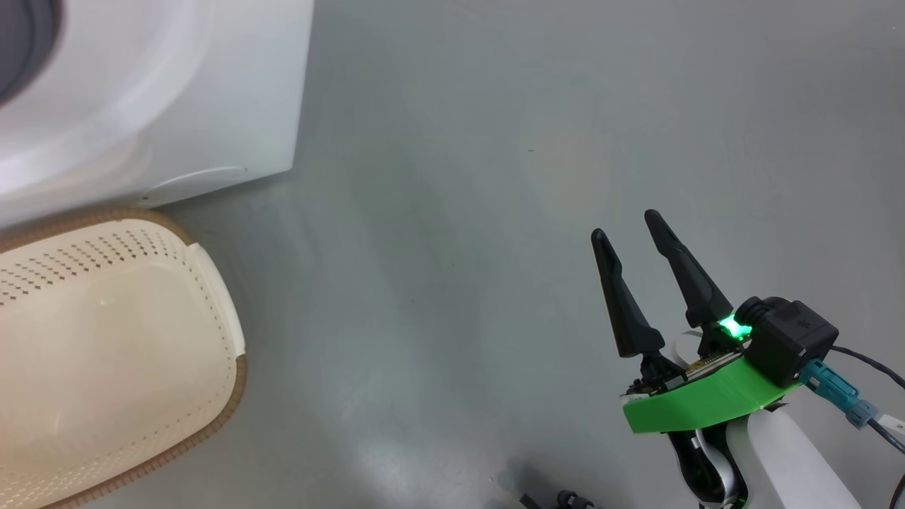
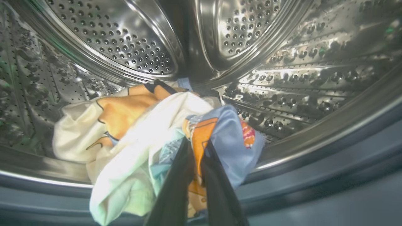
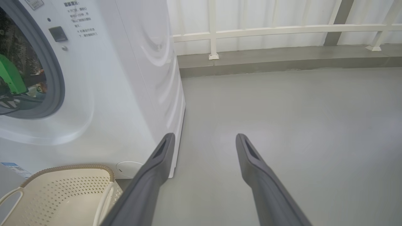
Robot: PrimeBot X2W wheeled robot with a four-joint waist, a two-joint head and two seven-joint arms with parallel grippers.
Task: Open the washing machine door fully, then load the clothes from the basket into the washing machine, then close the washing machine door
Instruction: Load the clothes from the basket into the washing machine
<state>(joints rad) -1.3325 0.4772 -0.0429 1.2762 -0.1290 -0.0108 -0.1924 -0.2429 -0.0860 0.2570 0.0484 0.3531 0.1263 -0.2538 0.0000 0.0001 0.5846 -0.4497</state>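
My left gripper (image 2: 197,144) reaches inside the steel drum (image 2: 125,37) of the washing machine (image 3: 125,78), shut on the clothes. Its fingers pinch the light blue garment (image 2: 232,141) with orange prints, and the cream garment (image 2: 125,147) bunches to the left, draping over the drum's lip and the grey-blue gasket (image 2: 314,175). My left arm's green mount (image 3: 11,78) shows in the machine's opening. The basket (image 1: 237,339) stands on the floor before the machine, holding nothing, as the right wrist view of the basket (image 3: 62,188) confirms. My right gripper (image 1: 626,227) (image 3: 204,138) hangs open over bare floor. The door is out of view.
Grey floor (image 1: 452,212) stretches to the right of the machine. A white railing (image 3: 267,31) on a raised kerb (image 3: 282,59) runs along the far side. The machine's lower right corner (image 1: 290,166) stands close to the basket. Cables (image 1: 855,406) trail from my right wrist.
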